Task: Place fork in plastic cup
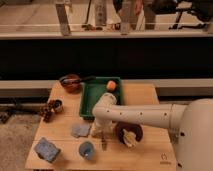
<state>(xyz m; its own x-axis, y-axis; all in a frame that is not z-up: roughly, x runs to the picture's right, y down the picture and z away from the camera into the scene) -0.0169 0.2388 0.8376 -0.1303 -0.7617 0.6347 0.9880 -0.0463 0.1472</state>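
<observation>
The fork point(103, 142) shows as a thin dark sliver, lying flat on the wooden table point(150, 100) just right of the plastic cup point(86, 149). The cup is small, round and light blue, near the table's front edge. My gripper point(99, 132) sits at the end of the white arm point(145, 116), directly over the fork's upper end and right of the cup. Whether it touches the fork is hidden by the wrist.
A dark red bowl point(129, 133) holding something pale stands right of the fork. Behind are a green tray point(95, 100) with an orange ball point(111, 85) and a brown bowl point(70, 82). A grey-blue cloth point(80, 130), blue block point(46, 149) and brown clump point(48, 109) lie left.
</observation>
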